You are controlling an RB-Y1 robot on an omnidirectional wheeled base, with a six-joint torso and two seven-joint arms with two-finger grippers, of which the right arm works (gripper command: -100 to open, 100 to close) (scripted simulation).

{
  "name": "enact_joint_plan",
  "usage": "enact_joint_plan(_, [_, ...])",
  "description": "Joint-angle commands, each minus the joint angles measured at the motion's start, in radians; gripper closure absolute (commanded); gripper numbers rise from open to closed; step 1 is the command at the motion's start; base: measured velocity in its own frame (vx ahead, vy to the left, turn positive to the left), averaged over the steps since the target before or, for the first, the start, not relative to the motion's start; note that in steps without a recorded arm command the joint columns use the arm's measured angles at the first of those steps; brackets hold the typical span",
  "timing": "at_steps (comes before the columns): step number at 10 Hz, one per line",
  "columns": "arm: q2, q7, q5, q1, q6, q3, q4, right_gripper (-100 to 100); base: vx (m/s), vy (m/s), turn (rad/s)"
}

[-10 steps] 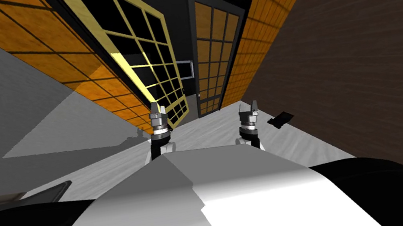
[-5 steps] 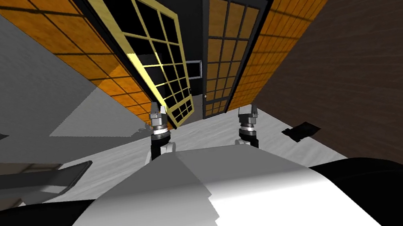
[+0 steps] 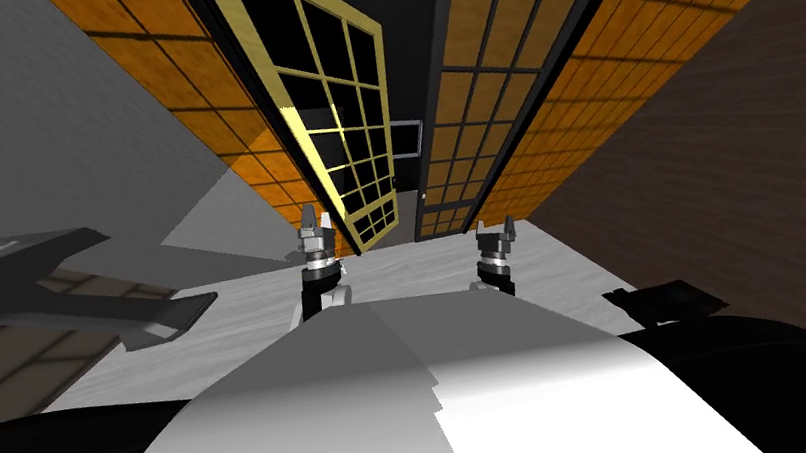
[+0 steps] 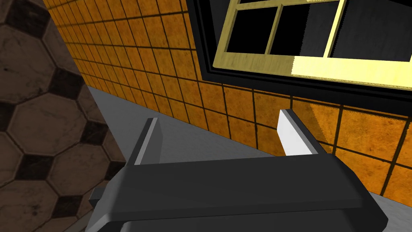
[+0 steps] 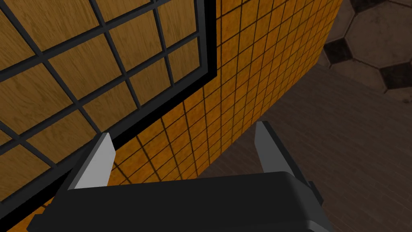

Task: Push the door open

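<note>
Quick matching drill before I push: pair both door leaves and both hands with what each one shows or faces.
1. yellow-framed leaf
2. black-framed leaf
3. left hand
4. right hand

A. faces the black frame's corner
B. black panes
C. wood-coloured panes
D. faces orange tiles under the yellow rail

Pairs: 1-B, 2-C, 3-D, 4-A.

Glazed door leaf (image 3: 338, 117) beyond left gripper (image 3: 313, 215): framed in pale yellow, panes black. Panelled door leaf (image 3: 491, 93) beyond right gripper (image 3: 496, 227): gridded black, panels wood-grained amber. Tiled wall (image 4: 161, 60): orange, dark-lined.
</note>
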Motion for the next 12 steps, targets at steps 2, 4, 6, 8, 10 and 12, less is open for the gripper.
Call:
enact_joint_plan(2, [-0.002, -0.059, -0.048, 0.0, -0.018, -0.001, 0.046, -100, 0.109, -0.066, 0.268])
enact_joint_plan(4, [-0.003, -0.091, -0.073, -0.001, -0.031, -0.001, 0.076, -100, 0.098, -0.081, 0.256])
enact_joint_plan(6, [-0.004, -0.138, -0.112, -0.002, -0.049, -0.002, 0.12, -100, 0.086, -0.081, 0.251])
enact_joint_plan(8, [-0.004, -0.17, -0.139, -0.003, -0.062, -0.002, 0.15, -100, 0.1, -0.075, 0.26])
enact_joint_plan(10, [-0.004, -0.203, -0.165, -0.004, -0.075, -0.003, 0.18, -100, 0.066, -0.084, 0.204])
enact_joint_plan(12, [-0.003, -0.235, -0.192, -0.005, -0.088, -0.003, 0.21, -100, 0.068, -0.067, 0.19])
